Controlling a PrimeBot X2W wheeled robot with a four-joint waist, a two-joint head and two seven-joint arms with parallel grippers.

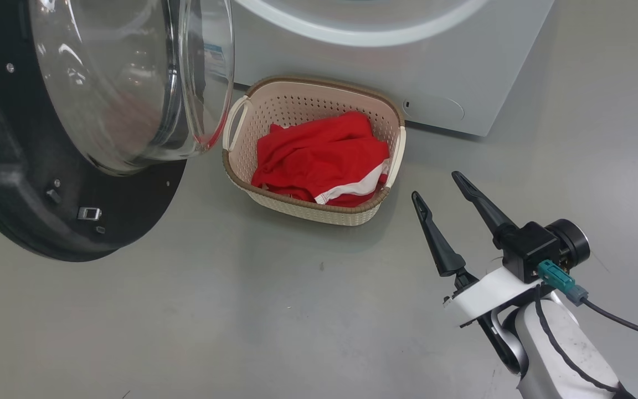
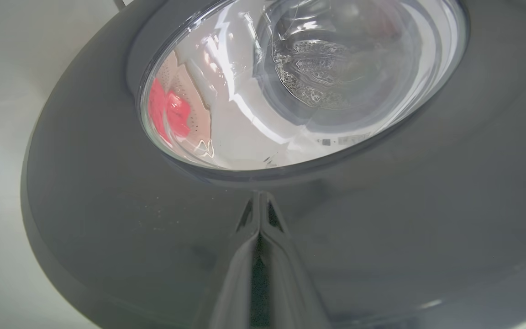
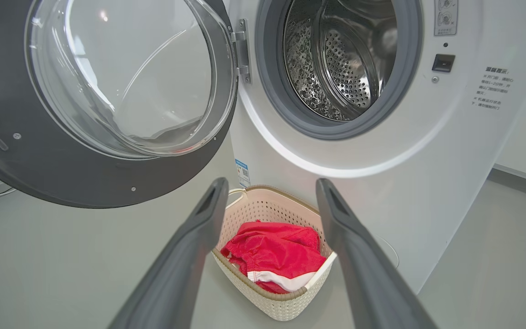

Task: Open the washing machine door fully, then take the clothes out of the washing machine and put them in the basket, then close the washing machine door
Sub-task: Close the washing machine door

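The washing machine door [image 1: 31,210] stands swung open at the left, its glass bowl [image 1: 119,83] bulging toward the basket. My left gripper [image 2: 259,201] is shut, with its tips at the door's [image 2: 107,219] black rim just below the glass. Whether they touch it I cannot tell. The red clothes [image 1: 319,155] with white trim lie in the cream basket [image 1: 319,83] on the floor before the washing machine [image 1: 463,66]. My right gripper [image 1: 436,185] hangs open and holds nothing, to the right of the basket. In the right wrist view, the right gripper [image 3: 272,183] frames the basket [image 3: 272,301], the clothes [image 3: 276,246] and the bare steel drum [image 3: 336,68].
Grey floor [image 1: 241,310] spreads in front of the basket and under the door. A wall with a grey skirting [image 3: 523,176] runs to the right of the machine. The door's hinge [image 3: 242,50] sits at the left of the drum opening.
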